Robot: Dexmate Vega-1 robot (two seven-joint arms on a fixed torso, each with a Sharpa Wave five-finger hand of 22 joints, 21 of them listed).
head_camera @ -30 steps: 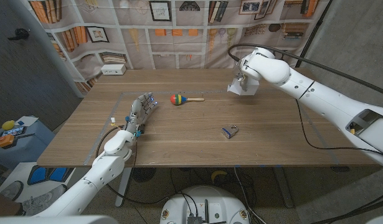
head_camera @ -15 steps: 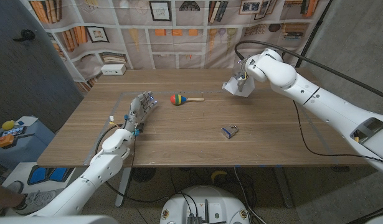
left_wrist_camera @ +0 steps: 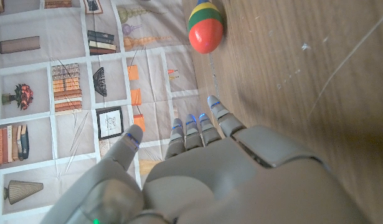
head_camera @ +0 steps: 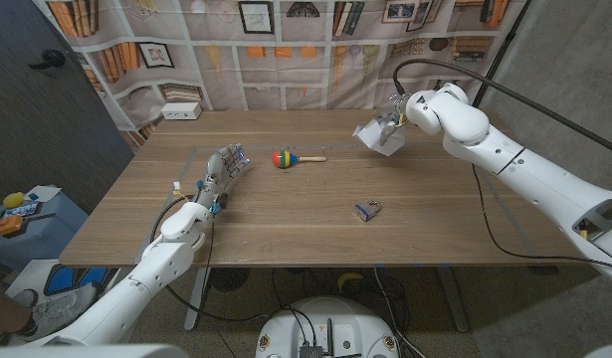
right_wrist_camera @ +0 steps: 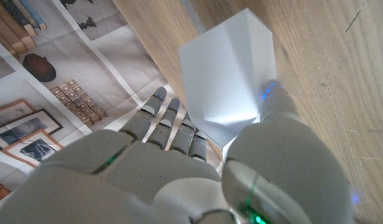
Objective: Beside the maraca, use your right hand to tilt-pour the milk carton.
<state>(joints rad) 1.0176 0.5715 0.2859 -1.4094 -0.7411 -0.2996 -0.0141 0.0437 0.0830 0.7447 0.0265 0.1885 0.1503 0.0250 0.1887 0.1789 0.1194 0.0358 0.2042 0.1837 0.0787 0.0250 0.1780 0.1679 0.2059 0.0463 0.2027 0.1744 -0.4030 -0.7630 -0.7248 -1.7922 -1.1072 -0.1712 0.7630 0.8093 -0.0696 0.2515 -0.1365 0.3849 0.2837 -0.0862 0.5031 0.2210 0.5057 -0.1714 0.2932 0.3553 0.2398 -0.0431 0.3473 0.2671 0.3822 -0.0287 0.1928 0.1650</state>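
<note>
- Milk carton (head_camera: 378,136): white, held tilted in my right hand (head_camera: 397,123) above the far right part of the wooden table (head_camera: 315,214); from the head camera I see it leaning over with its gabled top toward the maraca's side.
- Right hand, wrist camera: I see the fingers (right_wrist_camera: 169,124) wrapped along one side of the carton (right_wrist_camera: 228,78) and the thumb (right_wrist_camera: 275,102) pressed on the opposite face, so the hand is gripping the carton.
- Maraca (head_camera: 286,158): lies on the table, its red, yellow, green and blue head toward my left hand and its wooden handle pointing toward the carton; it is well apart from the carton and lies between the two hands.
- Left hand (head_camera: 224,174): holds nothing; I see its fingers extended and slightly apart, pointing toward the far edge of the table, near the maraca but not touching it. From the left wrist camera the fingertips (left_wrist_camera: 197,121) reach toward the maraca's head (left_wrist_camera: 206,28) with bare wood between them.
- Small metal clip-like object (head_camera: 366,210): lies on the table nearer to me than the carton, apart from everything else; too small for me to name more exactly.
- White box (head_camera: 181,110): sits at the far left corner of the table, in front of the bookshelf-print backdrop (head_camera: 286,40).
</note>
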